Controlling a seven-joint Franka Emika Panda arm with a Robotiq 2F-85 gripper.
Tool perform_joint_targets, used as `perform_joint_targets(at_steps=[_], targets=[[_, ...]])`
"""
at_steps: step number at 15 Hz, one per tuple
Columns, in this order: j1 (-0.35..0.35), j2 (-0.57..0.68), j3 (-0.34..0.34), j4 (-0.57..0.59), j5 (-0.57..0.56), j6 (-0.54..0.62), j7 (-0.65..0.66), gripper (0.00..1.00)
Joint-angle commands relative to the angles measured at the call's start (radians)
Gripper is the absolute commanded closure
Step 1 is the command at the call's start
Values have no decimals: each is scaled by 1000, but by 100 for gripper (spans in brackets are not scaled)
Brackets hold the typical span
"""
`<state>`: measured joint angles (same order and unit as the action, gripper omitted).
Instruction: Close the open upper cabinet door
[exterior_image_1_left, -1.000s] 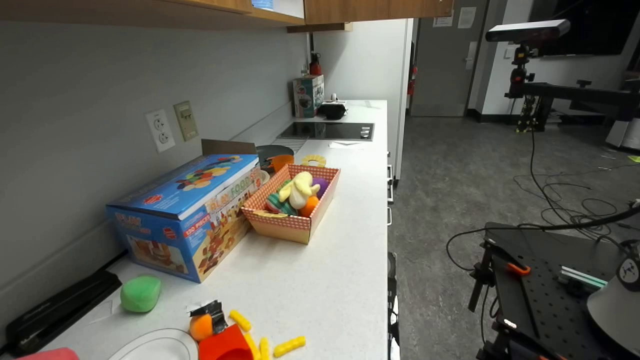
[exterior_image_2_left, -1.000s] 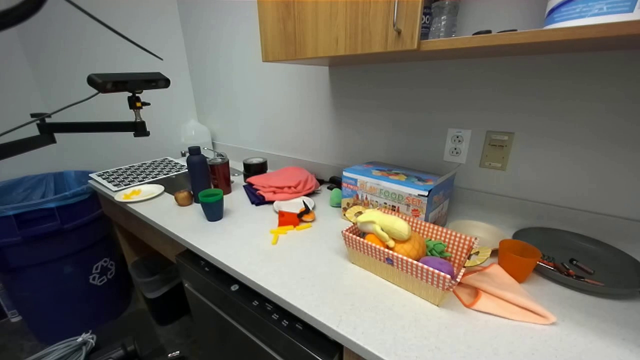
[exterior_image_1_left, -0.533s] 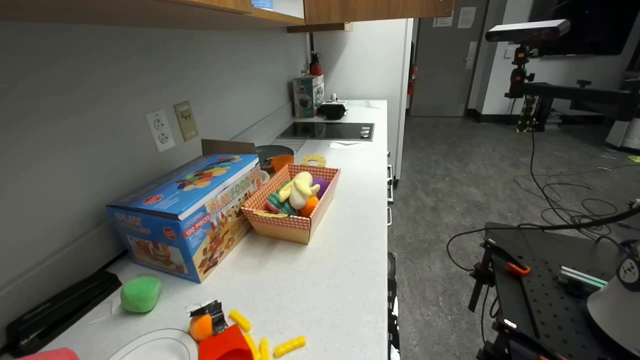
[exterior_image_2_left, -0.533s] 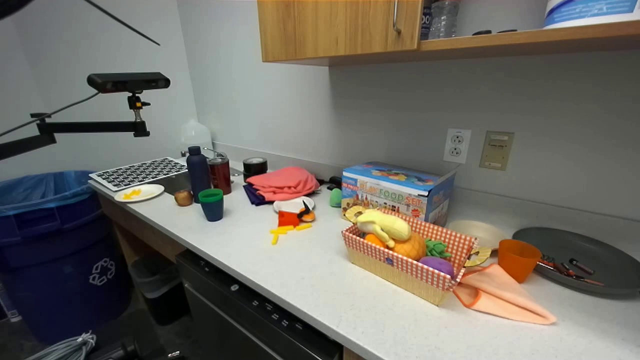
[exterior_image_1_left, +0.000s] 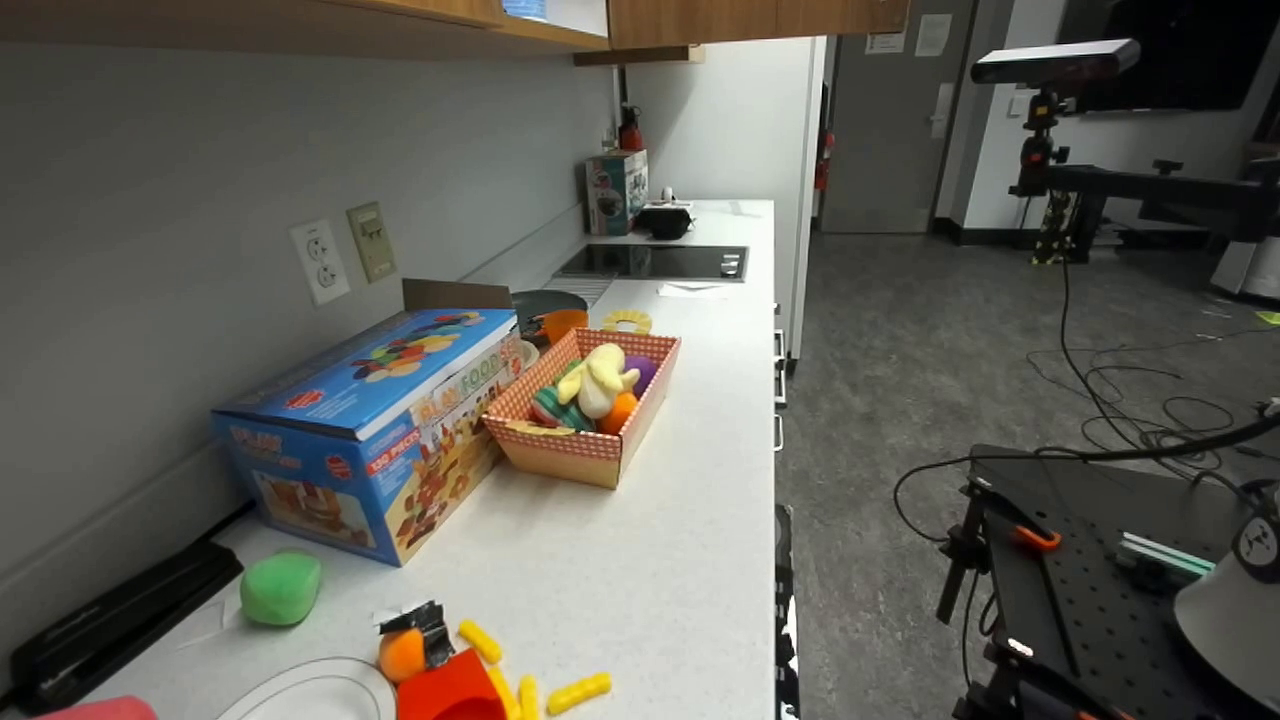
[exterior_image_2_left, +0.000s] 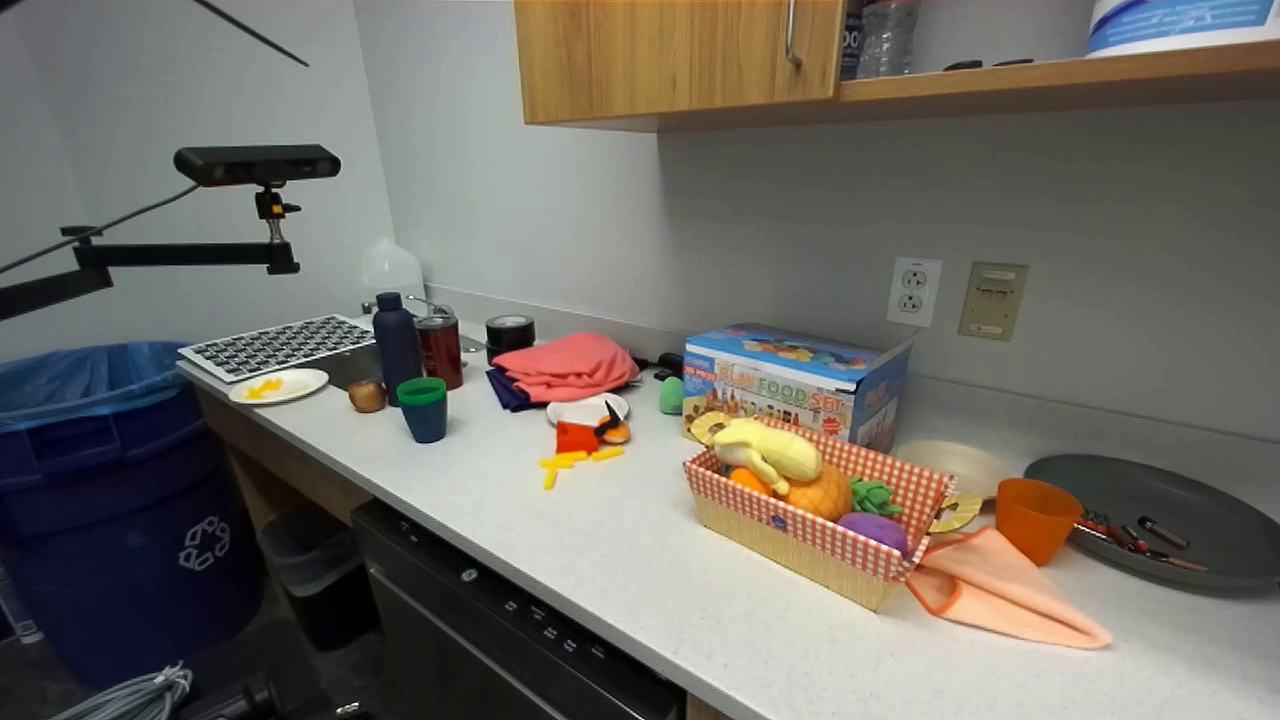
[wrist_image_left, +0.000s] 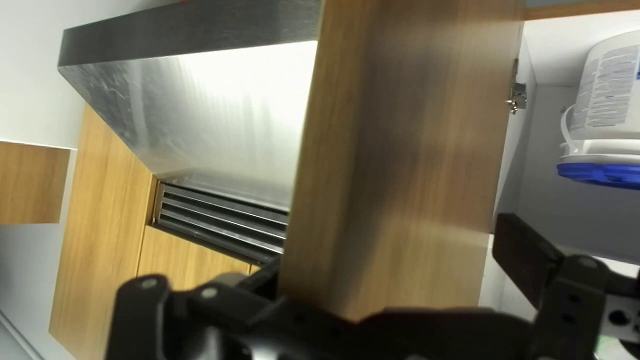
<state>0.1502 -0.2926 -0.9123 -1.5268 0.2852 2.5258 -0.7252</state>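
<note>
The upper cabinet door (wrist_image_left: 415, 165) is a plain tan wooden panel standing open, swung outward from the cabinet. A metal hinge (wrist_image_left: 517, 95) shows at its inner edge. In an exterior view, the door's lower part (exterior_image_1_left: 740, 22) juts out at the top; its upper part is cut off. My gripper (wrist_image_left: 395, 270) is open, with its fingers wide apart. The door fills the space between them in the wrist view. The left finger is partly hidden by the door's outer edge. The right finger shows in front of the cabinet interior. I cannot tell whether the gripper touches the door.
A white bucket with a blue lid (wrist_image_left: 610, 165) sits inside the cabinet. A metal range hood (wrist_image_left: 215, 110) is beyond the door. A shut neighbouring door (exterior_image_2_left: 670, 60) has a handle. Below, the counter (exterior_image_2_left: 600, 560) holds a food basket (exterior_image_2_left: 790, 555) and a box (exterior_image_2_left: 770, 400).
A dark shape and a thin cable at the upper left of an exterior view have moved up, the shape almost out of view. The door shows no clear movement.
</note>
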Motion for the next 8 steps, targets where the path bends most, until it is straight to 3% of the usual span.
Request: perform_joint_targets(at_steps=[1, 8], targets=[[-18, -50, 88, -32, -9, -40, -38, 0], [-45, -161, 193, -125, -13, -92, -62, 0]])
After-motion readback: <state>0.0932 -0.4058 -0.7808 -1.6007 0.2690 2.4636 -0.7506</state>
